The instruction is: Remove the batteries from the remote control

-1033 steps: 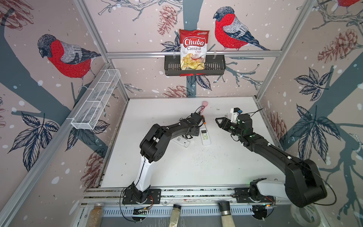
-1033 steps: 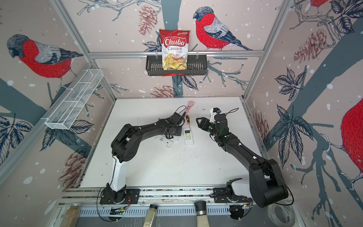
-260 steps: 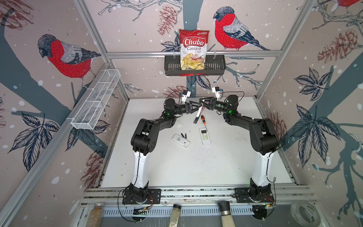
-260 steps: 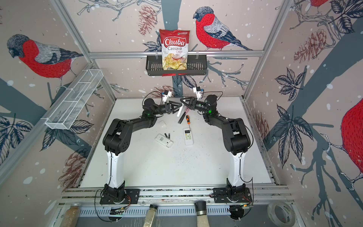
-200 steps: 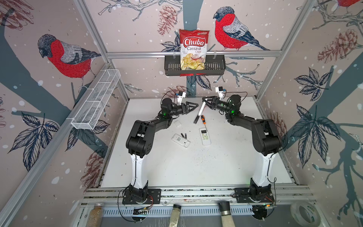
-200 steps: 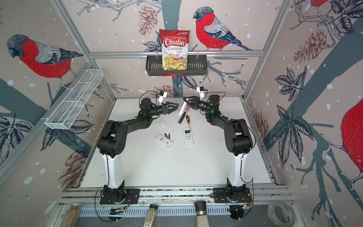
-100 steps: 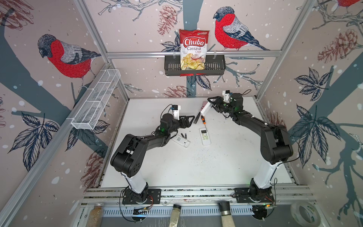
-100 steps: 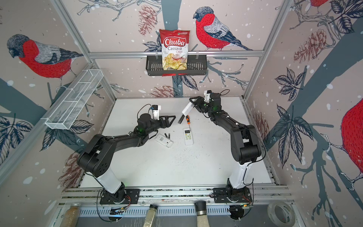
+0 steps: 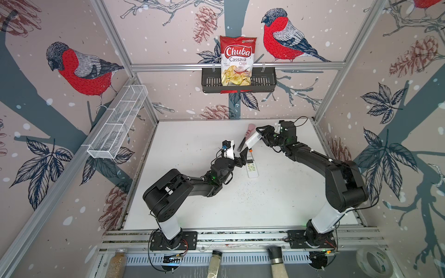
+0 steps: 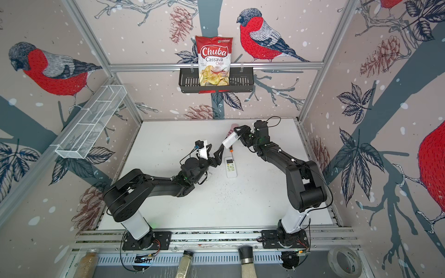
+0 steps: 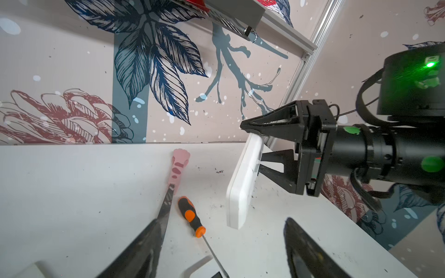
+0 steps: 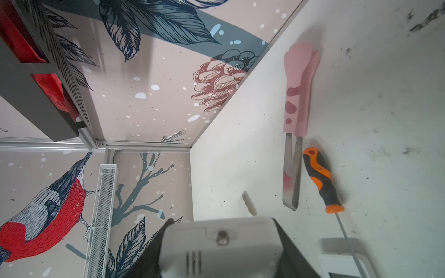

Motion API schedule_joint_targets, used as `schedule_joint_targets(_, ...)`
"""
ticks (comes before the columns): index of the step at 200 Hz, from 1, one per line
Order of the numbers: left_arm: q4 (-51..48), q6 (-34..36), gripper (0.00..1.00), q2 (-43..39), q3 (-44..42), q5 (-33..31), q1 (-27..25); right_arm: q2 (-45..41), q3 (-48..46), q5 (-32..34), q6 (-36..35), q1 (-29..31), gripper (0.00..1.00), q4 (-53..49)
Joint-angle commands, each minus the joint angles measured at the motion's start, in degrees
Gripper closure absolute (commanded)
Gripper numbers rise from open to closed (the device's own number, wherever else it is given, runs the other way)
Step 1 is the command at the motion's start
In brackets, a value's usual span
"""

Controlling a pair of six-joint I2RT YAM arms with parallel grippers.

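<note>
The right end effector [image 11: 251,144] pinched one end of a white remote [image 11: 243,187], holding it clear of the counter [image 9: 265,204] with its free end slanting down toward the left end effector [image 11: 222,223]. The left end effector's two dark pointed fingers [image 11: 149,243] were spread with nothing between them, just below the remote's free end. The batteries could not be made out in any view. In the right wrist view the remote's face showed a small round screw and a few short slots. A printed patch near the grip was too small to read.

On the back wall beyond both end effectors a red and white bag [image 9: 237,62] read "Chuba Cassava Chips". It stood in a black slotted basket [image 9: 209,81].

The right arm was bent at the elbow, its gripper raised over the table. The left arm was folded at the elbow, its wrist raised.

Beside the left end effector lay a second white remote [image 9: 252,168], flat, with a small display. An orange-and-black screwdriver [image 11: 190,214] and a pink-handled metal tool [image 11: 179,168] lay side by side under the held remote
</note>
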Motion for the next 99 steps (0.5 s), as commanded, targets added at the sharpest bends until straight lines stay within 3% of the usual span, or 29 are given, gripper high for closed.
schedule_joint_targets(1, 3.41, 2.3, 0.3, 1.66, 2.32, -3.78, -0.6, -1.07, -0.44, 2.19, 0.85, 0.27, 0.7, 0.52)
schedule_joint_targets(28, 2.8, 2.13, 0.43, 3.94, 4.84, -2.25, -0.65, -1.8, -1.39, 2.54, 0.3, 0.27, 0.71, 0.31)
schedule_joint_targets(69, 2.25, 1.43, 0.33, 7.37, 8.16, 1.95, -0.73, -0.76, -1.07, 2.31, 0.3, 0.27, 0.72, 0.89)
schedule_joint_targets(99, 1.26, 0.17, 0.37, 10.01, 10.45, 3.77, -0.68, 0.21, -0.2, 1.55, 0.05, 0.29, 0.72, 1.26)
